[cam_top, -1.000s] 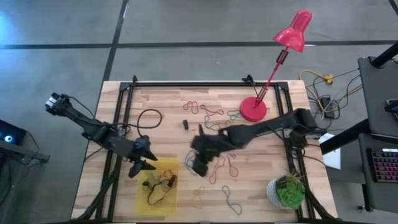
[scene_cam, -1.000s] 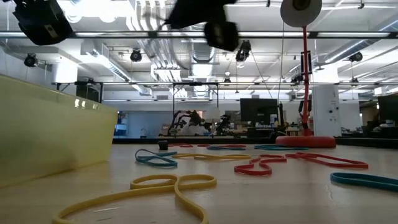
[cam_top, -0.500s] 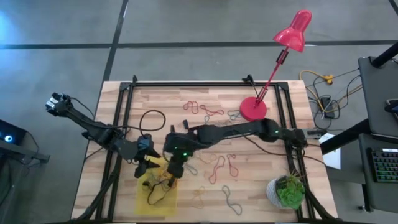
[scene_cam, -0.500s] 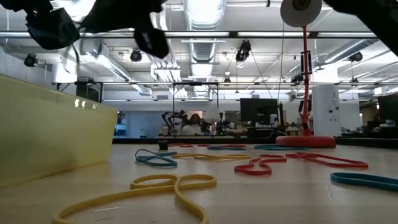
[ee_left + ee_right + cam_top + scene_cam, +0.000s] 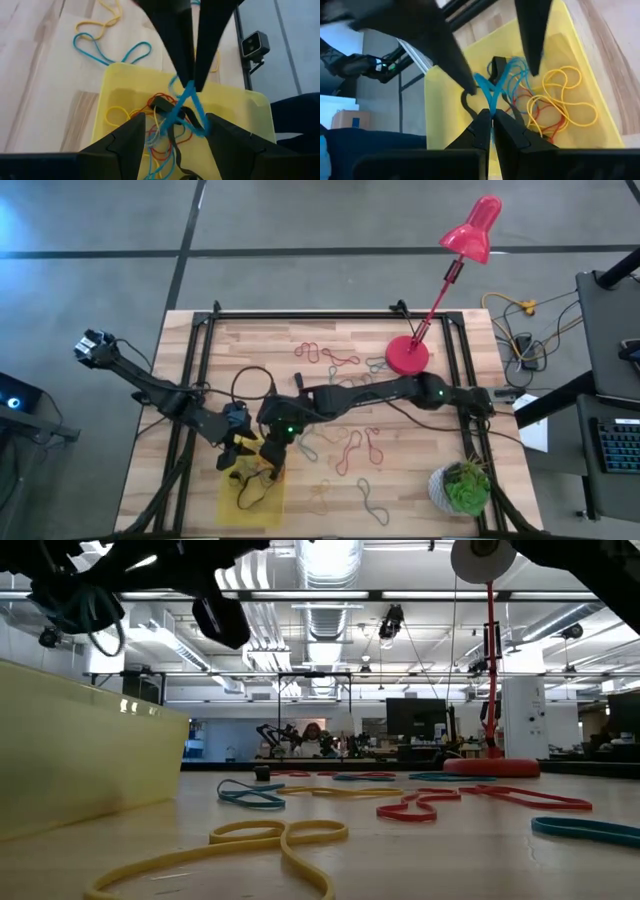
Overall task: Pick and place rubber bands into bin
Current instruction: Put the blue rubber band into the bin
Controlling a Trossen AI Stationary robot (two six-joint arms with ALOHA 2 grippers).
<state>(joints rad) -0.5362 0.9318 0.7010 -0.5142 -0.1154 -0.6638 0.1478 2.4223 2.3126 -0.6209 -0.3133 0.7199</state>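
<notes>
The yellow bin [image 5: 252,498] sits at the table's near left and holds yellow, red and dark rubber bands [image 5: 560,107]. My right gripper [image 5: 270,463] hangs over the bin, shut on a blue rubber band [image 5: 192,107]. My left gripper [image 5: 238,452] hovers open just to its left above the bin. Its fingers stand on either side of the hanging band in the left wrist view [image 5: 175,117] without touching it. More bands lie loose on the wood: red [image 5: 347,450], yellow [image 5: 320,498], and a cluster [image 5: 325,356] toward the far side. My right gripper [image 5: 492,114] pinches the blue rubber band's upper part [image 5: 491,105] between its two shut fingers [image 5: 180,60], which come from above and point down. The band hangs slack below the fingertips, lifted clear, its loops [image 5: 199,125] over the bin's inside.
A red desk lamp's base [image 5: 408,356] stands far right and a potted plant [image 5: 462,488] near right. A black cable loop [image 5: 245,370] and a small dark block [image 5: 298,379] lie beyond the bin. Black frame rails [image 5: 205,340] edge the table.
My right gripper has swung from the table's middle toward the left edge and now hangs over the bin, carrying the blue band. My left gripper has shifted slightly toward the bin.
</notes>
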